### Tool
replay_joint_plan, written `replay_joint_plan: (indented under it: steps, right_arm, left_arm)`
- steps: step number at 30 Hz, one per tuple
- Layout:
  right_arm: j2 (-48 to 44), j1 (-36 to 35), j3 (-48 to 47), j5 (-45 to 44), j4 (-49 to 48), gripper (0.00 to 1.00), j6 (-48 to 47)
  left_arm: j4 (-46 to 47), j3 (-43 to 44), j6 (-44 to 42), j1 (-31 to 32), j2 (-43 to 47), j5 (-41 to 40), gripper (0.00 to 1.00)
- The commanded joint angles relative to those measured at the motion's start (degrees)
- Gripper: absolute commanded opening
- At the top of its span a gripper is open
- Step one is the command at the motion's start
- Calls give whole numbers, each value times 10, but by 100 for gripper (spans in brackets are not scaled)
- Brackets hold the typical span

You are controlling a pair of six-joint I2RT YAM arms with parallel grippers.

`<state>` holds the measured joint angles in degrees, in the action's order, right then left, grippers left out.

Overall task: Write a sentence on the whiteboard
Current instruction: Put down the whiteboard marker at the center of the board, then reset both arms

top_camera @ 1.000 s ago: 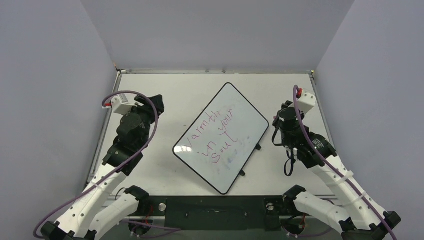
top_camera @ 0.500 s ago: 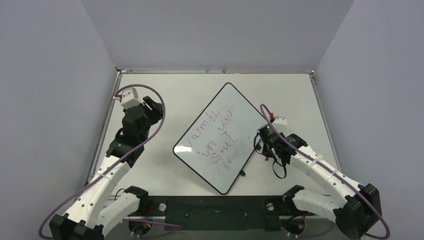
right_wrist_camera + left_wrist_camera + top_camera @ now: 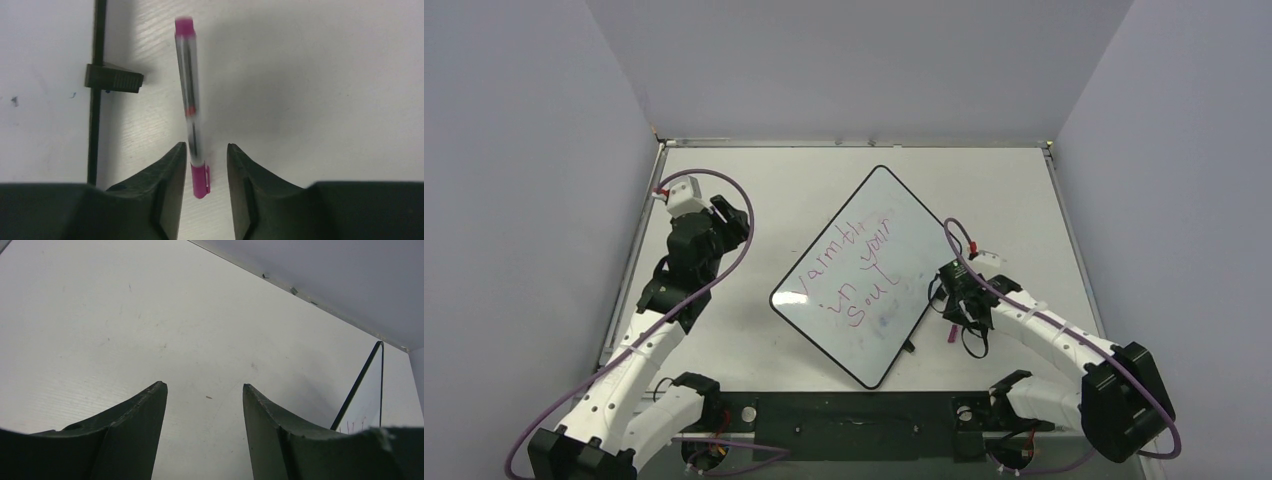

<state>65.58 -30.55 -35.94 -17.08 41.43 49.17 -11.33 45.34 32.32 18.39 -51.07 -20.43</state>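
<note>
My right hand is low over the bench, just off the right edge of the whiteboard, and its fingers are parted. The marker lies between them: a clear barrel with magenta at both ends, the capped near end sitting in the gap. The gap is wider than the barrel, with daylight on the right side, so I am not clamping it. It runs very close to the left finger, and I cannot tell whether that one touches. The marker looks slightly smeared in my wrist view. It runs roughly parallel to the board's thin black rim, just beside a small black clip that juts from it.

The whiteboard lies in the middle of the bench, turned so one corner points toward my bases. The sentence fills it in three pink lines, reading roughly "Warmth in your soul".

My left hand hangs over the bench well to the left of the board, fingers spread and released. A corner of the board's rim shows at the far right of that wrist view.
</note>
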Motion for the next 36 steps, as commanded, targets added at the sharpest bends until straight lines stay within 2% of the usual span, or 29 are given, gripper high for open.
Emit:
replay_joint_plan:
  steps: [1, 5, 7, 16, 23, 25, 26, 28, 33, 36]
  right_arm:
    - [3, 6, 14, -19, -25, 39, 22]
    - [-11, 8, 15, -35, -23, 55, 27]
    - [-18, 9, 14, -45, -19, 59, 31]
    - [-115, 8, 6, -121, -14, 61, 18]
    - [-229, 6, -72, -186, -46, 66, -44]
    - [-253, 6, -90, -181, -65, 75, -63]
    - [-267, 6, -99, -174, -78, 83, -72]
    - [-285, 6, -103, -156, -101, 90, -92]
    - [-325, 5, -82, -129, -144, 97, -116]
    - [-355, 6, -56, -136, -156, 100, -115]
  left_arm:
    - [24, -1, -8, -8, 0, 14, 54]
    - [25, -3, -8, -9, -2, 18, 54]
    - [24, -3, -9, -11, -2, 19, 54]
    - [20, -5, -12, -15, 0, 22, 54]
    - [27, -9, -13, -18, 0, 26, 55]
    - [28, -7, -13, -19, 1, 28, 55]
    - [28, -8, -14, -19, 2, 29, 55]
    - [30, -10, -15, -20, 5, 32, 55]
    - [32, -17, -19, -20, 13, 25, 57]
    - [37, -22, -22, -19, 13, 23, 63]
